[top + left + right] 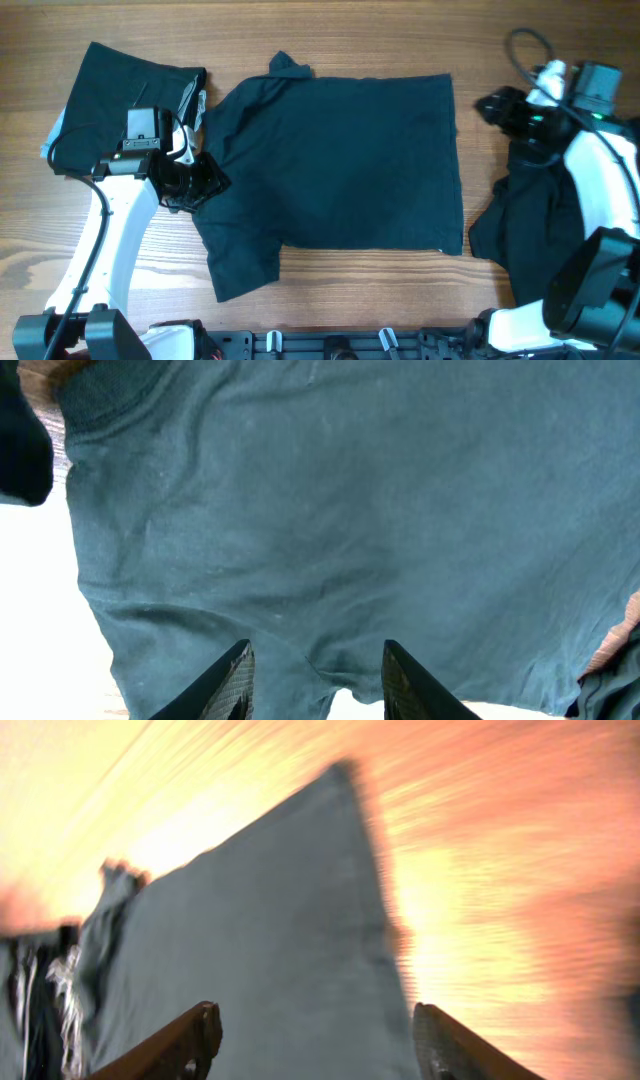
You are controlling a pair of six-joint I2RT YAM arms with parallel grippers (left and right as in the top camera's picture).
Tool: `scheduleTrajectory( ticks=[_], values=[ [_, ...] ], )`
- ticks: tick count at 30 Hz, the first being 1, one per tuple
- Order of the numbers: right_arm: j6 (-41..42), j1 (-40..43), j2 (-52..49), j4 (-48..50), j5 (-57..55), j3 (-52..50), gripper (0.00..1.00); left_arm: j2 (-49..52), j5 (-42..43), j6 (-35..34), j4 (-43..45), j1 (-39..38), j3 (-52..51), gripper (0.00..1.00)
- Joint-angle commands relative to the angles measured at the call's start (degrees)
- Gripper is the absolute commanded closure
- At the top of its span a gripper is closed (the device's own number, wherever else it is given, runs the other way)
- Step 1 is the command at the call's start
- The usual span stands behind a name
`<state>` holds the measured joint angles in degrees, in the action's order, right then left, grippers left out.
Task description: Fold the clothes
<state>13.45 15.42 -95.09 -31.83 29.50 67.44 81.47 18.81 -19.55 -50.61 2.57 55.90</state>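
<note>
A dark T-shirt (340,165) lies spread flat on the wooden table, collar to the left, one sleeve at the lower left. My left gripper (195,180) is open at the shirt's left edge, near the shoulder; in the left wrist view its fingers (315,675) straddle the cloth (350,530). My right gripper (490,103) is open, just off the shirt's upper right corner. The right wrist view is blurred and shows the open fingers (315,1040) over the shirt's corner (270,940).
A folded dark garment (115,95) lies at the far left. A crumpled dark garment (525,225) lies at the right under the right arm. Bare wood (350,40) runs along the back edge.
</note>
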Motion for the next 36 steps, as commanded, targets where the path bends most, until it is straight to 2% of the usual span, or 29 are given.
scheduleTrajectory(
  ticks=[1,6,9,11,12,14,15,16,18,22,23,24,25,26,28,30,31,32,33,36],
  values=[
    [0.24,-6.43,-5.31,1.22,-11.93,-0.04,0.28,-0.92,0.92,1.16,0.74,-0.22,0.85,0.58],
    [3.17,-8.63,-13.42,6.64,-20.15,-0.04,0.28,-0.92,1.2,1.16,1.73,-0.22,0.85,0.57],
    [2.29,-9.07,-17.29,8.46,-15.26,-0.04,0.28,-0.92,2.4,1.16,2.71,-0.22,0.85,0.56],
    [1.38,-10.01,-18.86,8.22,-12.28,-0.04,0.33,-0.92,2.4,1.14,2.69,-0.22,0.85,0.56],
    [1.73,-10.6,-19.52,7.85,-12.33,-0.04,0.4,-0.92,2.4,1.14,2.69,-0.22,0.85,0.56],
    [4.02,-11.37,-20.35,7.32,-13.75,-0.17,0.62,-0.92,2.43,1.16,2.67,-0.22,0.85,0.56],
    [5.55,-11.39,-20.37,7.17,-16.31,-0.2,0.83,-0.92,2.43,1.14,2.67,-0.22,0.85,0.56],
    [8.63,-11.08,-20.17,7.17,-21.97,-0.15,0.96,-0.92,2.47,1.14,2.62,-0.22,0.85,0.56],
    [13.42,-8.76,-18.27,7.32,-29.57,0.42,0.96,-0.92,3.13,1.14,2.64,-0.22,0.85,0.56],
    [12.2,-4.44,-14.91,7.04,-29.46,4.31,0.96,-0.92,3.28,1.16,3.06,-0.22,0.85,0.55],
    [11.63,-3.98,-14.45,7.06,-27.8,4.48,0.76,-0.92,3.28,1.18,3.32,-0.22,0.85,0.54],
    [8.74,-3.8,-14.03,7.17,-24.59,4.66,0.35,-0.92,3.28,1.18,3.74,-0.22,0.85,0.54],
    [6.29,-3.82,-13.53,6.84,-21.79,4.92,0.23,-0.92,3.3,1.18,4.17,-0.22,0.85,0.54],
    [5.75,-3.82,-12.52,5.68,-20.41,5.18,0.19,-0.92,3.87,1.62,5.09,-0.24,0.85,0.54],
    [4.96,-3.82,-9.33,3.15,-20.17,5.51,0.18,-0.92,8.33,5.79,7.98,-0.35,0.85,0.61],
    [2.95,-3.89,-2.97,0.9,-15.47,5.51,0.19,-0.92,8.74,10.67,12.28,-2.01,1.97,0.6],
    [2.95,-3.93,-0.2,-0.15,-12.72,5.51,0.19,-0.9,8.15,12.57,14.29,-3.26,3.19,0.58],
    [3.13,-5.03,6.62,-3.23,-4.85,5.51,0.2,-0.68,3.96,13.44,19.5,-6.19,5.73,0.51],
    [3.26,-6.01,8.9,-5.22,-3.45,5.49,0.2,0.87,0.48,15.87,23.61,-8.9,7.91,0.48],
    [3.26,-8.79,10.88,-9.86,-3.3,5.46,0.22,5.46,-2.38,17.16,29.11,-11.19,10.29,0.42]
  ],
)
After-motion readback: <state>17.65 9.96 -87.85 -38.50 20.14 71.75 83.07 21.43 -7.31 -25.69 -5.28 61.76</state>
